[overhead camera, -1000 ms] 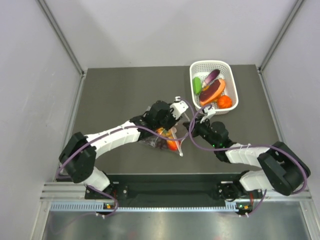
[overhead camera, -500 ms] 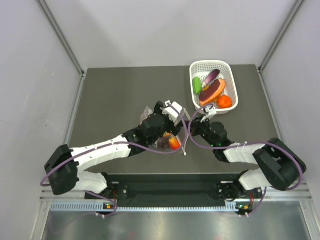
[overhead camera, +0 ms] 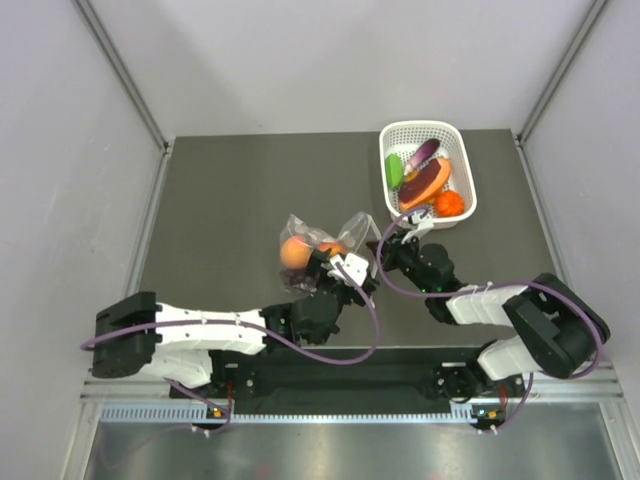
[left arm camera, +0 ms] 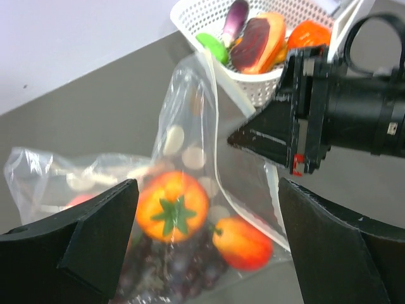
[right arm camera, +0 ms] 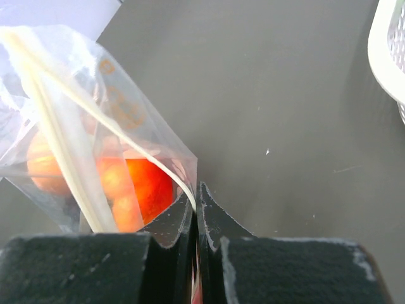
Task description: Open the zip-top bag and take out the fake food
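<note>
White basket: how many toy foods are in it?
At least 5: green vegetable at the left, purple eggplant at the far end, large red-brown slice in the middle, yellow item beneath it, orange fruit at the near end. Others may hide beneath.

Dark grey table (overhead camera: 220, 200), pale walls (overhead camera: 60, 150) on three sides, metal rail (overhead camera: 330, 412) in front

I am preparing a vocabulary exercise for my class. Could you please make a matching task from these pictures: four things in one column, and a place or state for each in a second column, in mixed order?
Column one
1. left gripper
2. right gripper
3. round orange fruit
4. white basket

Column two
A. at the far right of the table
B. open
C. inside the zip-top bag
D. shut on an edge of the zip-top bag

Pairs: 1-B, 2-D, 3-C, 4-A
</note>
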Action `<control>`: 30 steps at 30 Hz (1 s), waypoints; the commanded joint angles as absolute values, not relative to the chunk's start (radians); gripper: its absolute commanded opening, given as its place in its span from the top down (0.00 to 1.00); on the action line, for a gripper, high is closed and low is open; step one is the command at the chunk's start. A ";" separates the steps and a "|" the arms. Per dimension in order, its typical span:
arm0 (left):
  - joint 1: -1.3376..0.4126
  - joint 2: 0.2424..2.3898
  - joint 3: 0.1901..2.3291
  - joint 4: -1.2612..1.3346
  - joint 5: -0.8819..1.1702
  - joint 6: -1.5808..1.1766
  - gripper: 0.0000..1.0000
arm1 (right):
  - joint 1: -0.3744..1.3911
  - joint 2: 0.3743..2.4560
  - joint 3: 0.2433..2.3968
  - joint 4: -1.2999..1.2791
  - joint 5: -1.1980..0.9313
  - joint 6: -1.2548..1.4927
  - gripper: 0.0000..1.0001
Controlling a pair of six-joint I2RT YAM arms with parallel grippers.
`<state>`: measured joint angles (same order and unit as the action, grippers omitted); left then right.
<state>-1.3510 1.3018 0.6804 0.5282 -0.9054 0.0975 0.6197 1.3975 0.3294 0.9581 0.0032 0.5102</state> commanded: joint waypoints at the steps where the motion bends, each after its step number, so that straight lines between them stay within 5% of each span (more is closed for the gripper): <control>1: -1.399 1.359 0.666 0.689 -1.109 0.052 0.05 | 0.620 1.417 0.377 1.016 0.009 0.528 1.00; 8: -1.385 1.457 0.696 0.667 -1.140 -0.084 0.07 | 0.620 1.410 0.361 1.038 0.003 0.538 1.00; 20: -1.203 1.589 0.775 0.568 -0.862 -0.281 0.08 | 0.621 1.359 0.311 1.054 -0.043 0.535 1.00; 24: -1.189 1.626 0.805 0.555 -0.853 -0.290 0.21 | 0.620 1.342 0.293 1.055 -0.046 0.531 1.00; 30: -1.177 1.632 0.818 0.537 -0.864 -0.256 0.68 | 0.620 1.318 0.272 1.043 -0.051 0.514 1.00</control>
<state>-1.1854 1.6329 0.7746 0.5304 -0.8726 -0.2630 0.6197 1.3571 0.2855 0.9798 -0.0399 0.5243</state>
